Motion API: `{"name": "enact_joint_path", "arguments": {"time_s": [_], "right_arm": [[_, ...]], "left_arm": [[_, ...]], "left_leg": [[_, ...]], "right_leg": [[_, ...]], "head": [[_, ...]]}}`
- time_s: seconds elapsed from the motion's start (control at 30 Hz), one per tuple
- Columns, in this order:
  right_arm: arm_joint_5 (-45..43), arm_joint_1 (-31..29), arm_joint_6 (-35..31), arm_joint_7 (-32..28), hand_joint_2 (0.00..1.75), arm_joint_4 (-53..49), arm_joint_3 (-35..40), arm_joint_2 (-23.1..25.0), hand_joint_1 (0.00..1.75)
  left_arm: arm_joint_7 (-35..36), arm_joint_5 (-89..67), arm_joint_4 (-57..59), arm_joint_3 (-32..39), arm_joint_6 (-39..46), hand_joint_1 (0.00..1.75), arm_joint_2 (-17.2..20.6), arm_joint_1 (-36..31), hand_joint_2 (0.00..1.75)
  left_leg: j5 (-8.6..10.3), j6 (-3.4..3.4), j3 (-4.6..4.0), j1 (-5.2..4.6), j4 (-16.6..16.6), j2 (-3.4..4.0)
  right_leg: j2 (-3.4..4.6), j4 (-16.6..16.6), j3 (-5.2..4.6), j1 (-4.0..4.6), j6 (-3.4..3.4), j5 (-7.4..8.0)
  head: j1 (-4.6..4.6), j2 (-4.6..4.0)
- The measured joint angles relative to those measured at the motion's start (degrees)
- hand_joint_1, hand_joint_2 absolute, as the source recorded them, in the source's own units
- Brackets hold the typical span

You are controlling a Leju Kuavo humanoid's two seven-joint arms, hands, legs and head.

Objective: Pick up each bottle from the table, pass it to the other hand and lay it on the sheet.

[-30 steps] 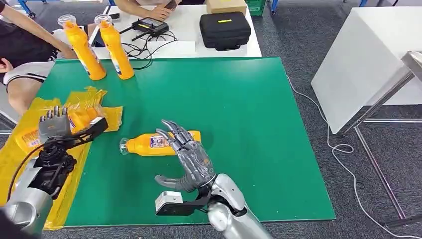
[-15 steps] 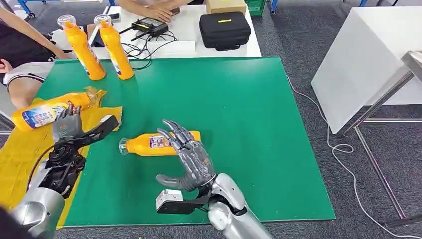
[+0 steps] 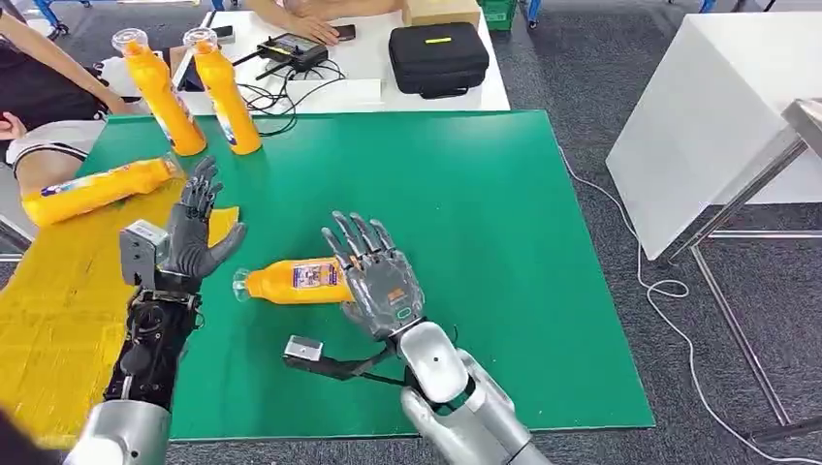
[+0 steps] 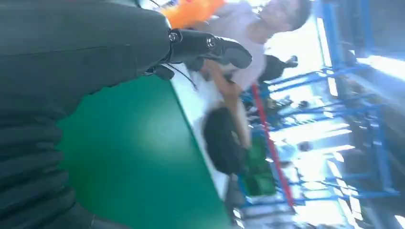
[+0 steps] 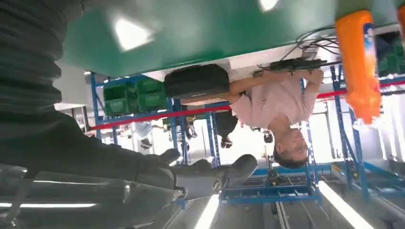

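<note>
Bottles in orange plastic are what we see spread over the green desk [image 3: 465, 194]: one lying bottle [image 3: 291, 281] rests on its side near the middle of the green surface, its clear cap toward the robot's left, and our right hand [image 3: 380, 276] hangs just over its base end with fingers spread and nothing gripped; whether the palm touches the bottle we cannot tell. A second bottle [image 3: 97, 189] lies on its side at the far edge of the yellow sheet [image 3: 58, 300], which covers the left part of the desk. Our left hand [image 3: 189, 232] is raised over the sheet's inner edge, fingers apart and pointing away from us, holding nothing, between the bottle on the sheet and the lying one. Two standing bottles [image 3: 160, 92] are upright side by side at the far left corner of the desk, close together. Beyond the green surface a white table [image 3: 436, 102] carries a black case [image 3: 438, 58], a black handheld device [image 3: 291, 48] with cables, and a cardboard box [image 3: 441, 10]. A person's hand [image 3: 315, 29] rests on that table near the device, and another person [image 3: 39, 87] sits at the far left. In the right wrist view one upright bottle [image 5: 358, 67] and part of the other show at the far green edge.
</note>
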Motion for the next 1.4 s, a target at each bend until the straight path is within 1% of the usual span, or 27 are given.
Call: {"name": "enact_joint_path", "arguments": {"time_s": [0.17, 0.37, 0.5, 0.73, 0.97, 1.4], "right_arm": [[-0.4, -3.3, 2.1, 0.4, 1.75, 3.0, -0.8, 0.7, 0.00], [-2.2, -6.8, 5.4, -0.2, 1.75, 7.7, -2.6, 1.3, 0.00], [-4.8, -8.4, 9.1, -2.0, 1.75, 10.3, -3.8, 2.1, 0.00], [-7.5, -10.6, 12.6, -5.2, 1.75, 14.0, -5.1, 3.3, 0.00], [-8.4, -11.9, 14.1, -7.3, 1.75, 16.3, -5.1, 3.9, 0.00], [-8.6, -12.6, 14.3, -7.3, 1.75, 18.1, -5.1, 4.2, 0.00]], "left_arm": [[1.6, 4.2, -9.4, -2.5, -0.5, 0.00, -1.3, 4.2, 1.75], [1.7, 5.6, -13.5, -4.7, -0.4, 0.00, -1.8, 6.2, 1.75], [2.1, 6.5, -13.8, -5.1, -0.3, 0.00, -1.9, 6.2, 1.75], [2.1, 6.9, -13.8, -6.1, 0.0, 0.00, -2.1, 6.2, 1.75], [2.1, 7.2, -13.8, -6.7, 0.0, 0.00, -2.3, 6.1, 1.75], [2.1, 7.3, -13.8, -6.9, 0.0, 0.00, -2.4, 6.1, 1.75]], "left_leg": [[0.01, -0.01, 0.02, 0.06, 0.0, 0.00], [0.04, -0.01, 0.03, 0.09, 0.0, -0.01], [0.04, -0.01, 0.03, 0.09, 0.0, -0.01], [0.03, -0.01, 0.03, 0.08, 0.0, -0.01], [0.03, -0.01, 0.03, 0.08, 0.0, 0.00], [0.03, -0.01, 0.03, 0.08, 0.0, -0.01]], "right_leg": [[0.00, 0.0, 0.01, 0.08, 0.00, 0.00], [-0.01, 0.0, 0.03, 0.10, 0.01, 0.01], [-0.01, 0.0, 0.03, 0.10, 0.01, 0.01], [-0.01, 0.0, 0.02, 0.09, 0.01, 0.01], [-0.01, 0.0, 0.02, 0.10, 0.01, 0.01], [-0.01, 0.0, 0.02, 0.09, 0.01, 0.01]], "head": [[0.00, 0.00], [0.00, 0.00], [0.00, 0.00], [0.00, 0.00], [0.00, 0.00], [0.00, 0.00]]}}
